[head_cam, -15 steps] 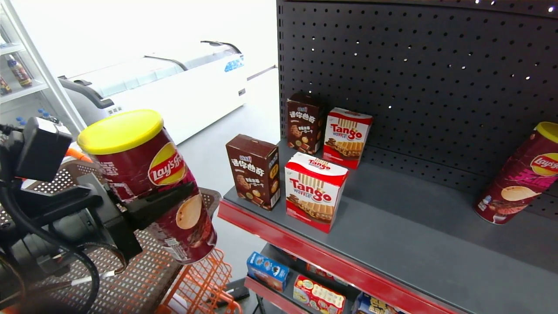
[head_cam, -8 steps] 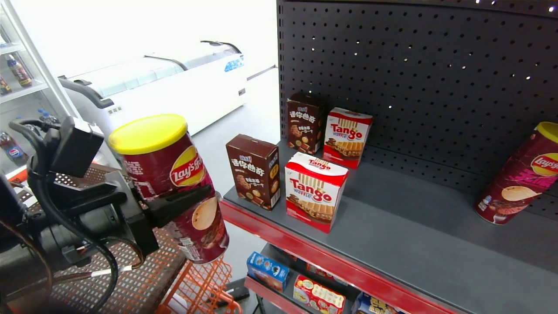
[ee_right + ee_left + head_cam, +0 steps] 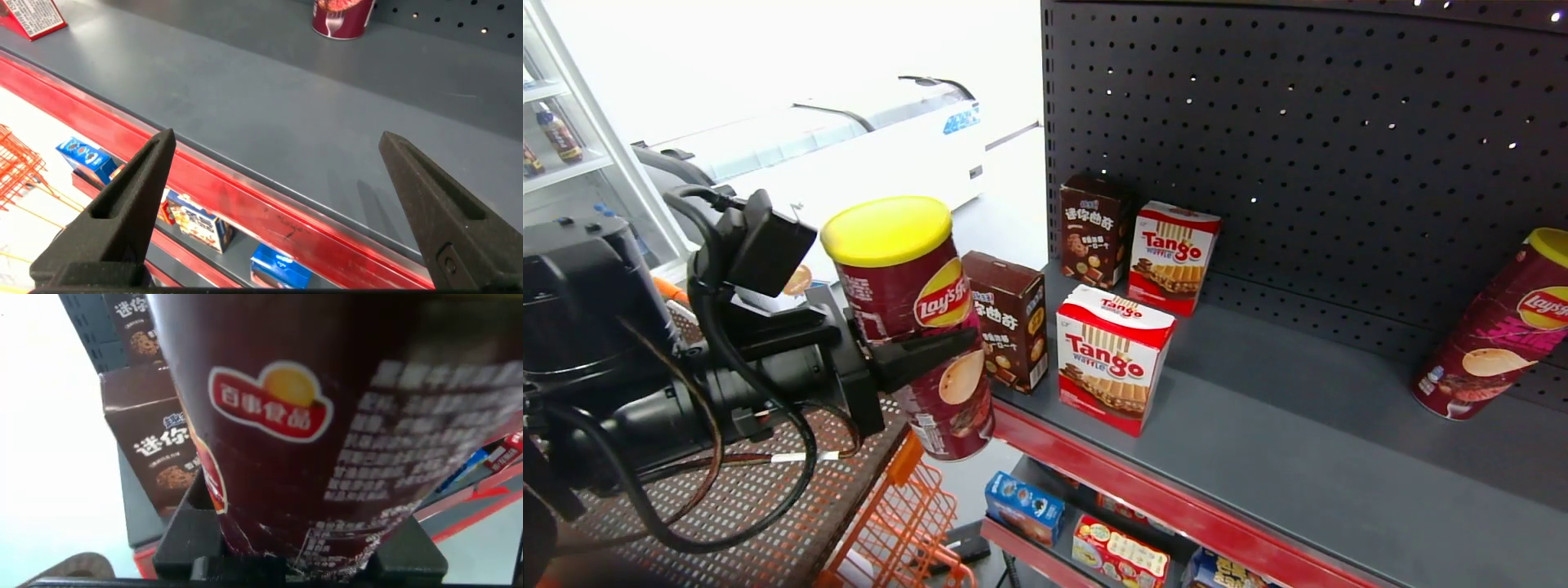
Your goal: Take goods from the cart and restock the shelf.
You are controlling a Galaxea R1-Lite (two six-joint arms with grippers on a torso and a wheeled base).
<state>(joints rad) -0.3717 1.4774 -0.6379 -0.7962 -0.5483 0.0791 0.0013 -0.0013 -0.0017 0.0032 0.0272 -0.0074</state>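
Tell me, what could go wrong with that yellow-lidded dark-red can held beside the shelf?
The tall dark-red chip can with the yellow lid hangs beside the brown cookie box at the shelf corner, so it might knock that box over. Its base looks level with the shelf's red front edge and might catch there. The left gripper holds it tilted, so it could land askew.

The dark-red can (image 3: 894,286) with a yellow lid is almost upright, its base tipped slightly toward the shelf, clamped at mid-height in the left gripper (image 3: 915,353). It hangs between the orange mesh cart (image 3: 768,523) and the grey shelf (image 3: 1258,441), at the shelf's red front-left corner.
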